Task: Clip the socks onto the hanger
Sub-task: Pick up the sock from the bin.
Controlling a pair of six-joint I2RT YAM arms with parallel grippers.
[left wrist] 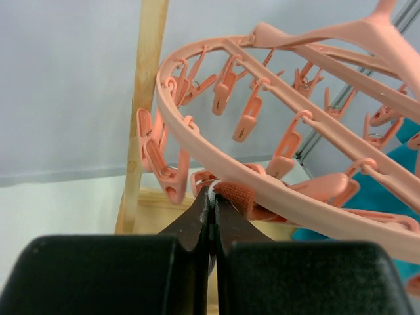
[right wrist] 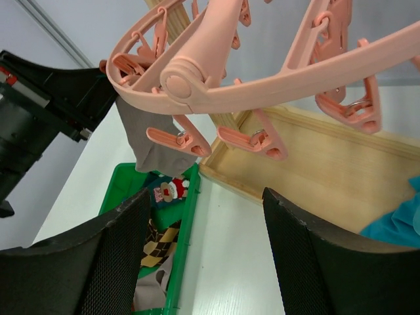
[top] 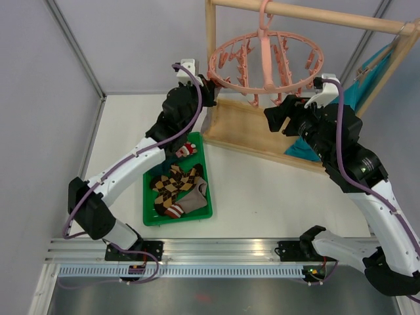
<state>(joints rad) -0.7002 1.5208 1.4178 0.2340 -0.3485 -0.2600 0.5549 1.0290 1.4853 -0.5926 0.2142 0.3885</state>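
Toward the near-left part of the table point(top: 262, 190), the green tray point(top: 149, 197) holds the remaining socks point(top: 176, 187): an argyle pair, a grey one with a striped cuff, and a dark one with a red-and-white motif at the tray's far end.

Further back, the right gripper point(right wrist: 205, 197) hovers under the hanger point(top: 265, 52) with its fingers spread wide and nothing between them. The left gripper point(left wrist: 211, 197) is up at the ring's left rim, fingers pressed together on the reddish cuff of the held sock point(right wrist: 147, 138). This grey sock dangles below the ring, near the far edge where the wooden frame point(top: 249, 128) stands.

The step in hand seems to be pegging this first sock. The next move likely calls for the left gripper to open and let go of the cuff, leaving the sock hanging from the ring.
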